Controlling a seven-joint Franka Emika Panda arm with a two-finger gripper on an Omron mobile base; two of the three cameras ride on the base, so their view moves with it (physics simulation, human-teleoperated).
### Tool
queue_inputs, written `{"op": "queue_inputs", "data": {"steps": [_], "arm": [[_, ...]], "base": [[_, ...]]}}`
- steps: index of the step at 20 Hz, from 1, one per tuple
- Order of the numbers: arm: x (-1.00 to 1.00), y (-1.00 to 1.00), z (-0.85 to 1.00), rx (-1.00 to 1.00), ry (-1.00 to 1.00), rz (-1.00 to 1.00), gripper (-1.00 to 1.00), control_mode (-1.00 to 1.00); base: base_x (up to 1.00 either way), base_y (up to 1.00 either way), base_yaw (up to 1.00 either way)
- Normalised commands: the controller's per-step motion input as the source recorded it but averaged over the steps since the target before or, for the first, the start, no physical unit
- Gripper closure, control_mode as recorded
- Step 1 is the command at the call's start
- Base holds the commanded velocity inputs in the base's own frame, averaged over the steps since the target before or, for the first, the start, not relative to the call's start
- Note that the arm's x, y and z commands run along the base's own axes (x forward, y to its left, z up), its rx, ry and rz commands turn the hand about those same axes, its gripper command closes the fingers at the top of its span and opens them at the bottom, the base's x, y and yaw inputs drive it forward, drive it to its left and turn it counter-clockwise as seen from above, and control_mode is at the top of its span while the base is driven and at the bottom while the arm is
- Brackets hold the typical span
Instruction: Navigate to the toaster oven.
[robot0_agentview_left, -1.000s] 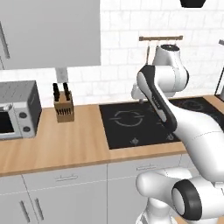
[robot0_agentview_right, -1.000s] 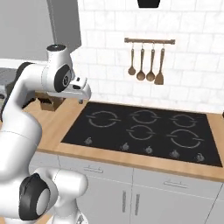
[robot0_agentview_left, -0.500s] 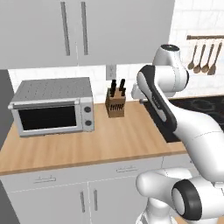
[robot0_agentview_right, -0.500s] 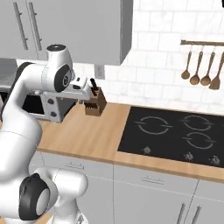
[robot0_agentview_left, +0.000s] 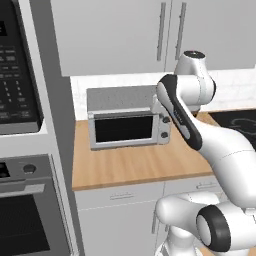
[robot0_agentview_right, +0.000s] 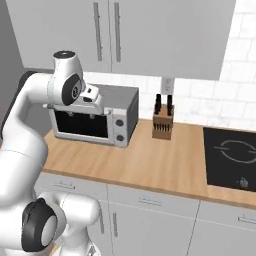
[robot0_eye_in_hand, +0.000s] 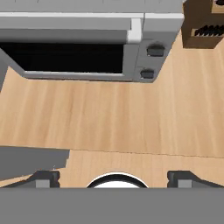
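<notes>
The toaster oven is a wide silver-grey box with a dark glass door, standing at the back of the wooden counter straight ahead. From the right base view, the toaster oven is partly covered by my arm. My gripper hangs short of the counter's front edge, across the counter from its door. In the hand view the toaster oven spans the top, with two round knobs on its right. My gripper is open, with nothing between its fingertips.
A tall built-in wall oven with keypad stands at the left end of the counter. A knife block sits right of the toaster oven, and a black cooktop lies further right. Grey upper cabinets hang overhead.
The whole scene has shifted right as the base drove left. The toaster oven now sits in the middle, the cooktop is at the right edge, and the wall oven has come into view.
</notes>
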Motion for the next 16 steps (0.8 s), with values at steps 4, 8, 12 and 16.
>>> {"op": "queue_inputs", "data": {"steps": [4, 8, 12, 16], "arm": [[0.00, 0.00, 0.00, 0.00, 0.00, 0.00, -1.00, 1.00], [0.00, 0.00, 0.00, 0.00, 0.00, 0.00, -1.00, 1.00], [0.00, 0.00, 0.00, 0.00, 0.00, 0.00, -1.00, 1.00], [0.00, 0.00, 0.00, 0.00, 0.00, 0.00, -1.00, 1.00]], "base": [[0.02, 0.12, 0.00], [0.25, 0.00, 0.00], [0.48, -0.01, 0.01], [0.15, 0.00, 0.03]]}}
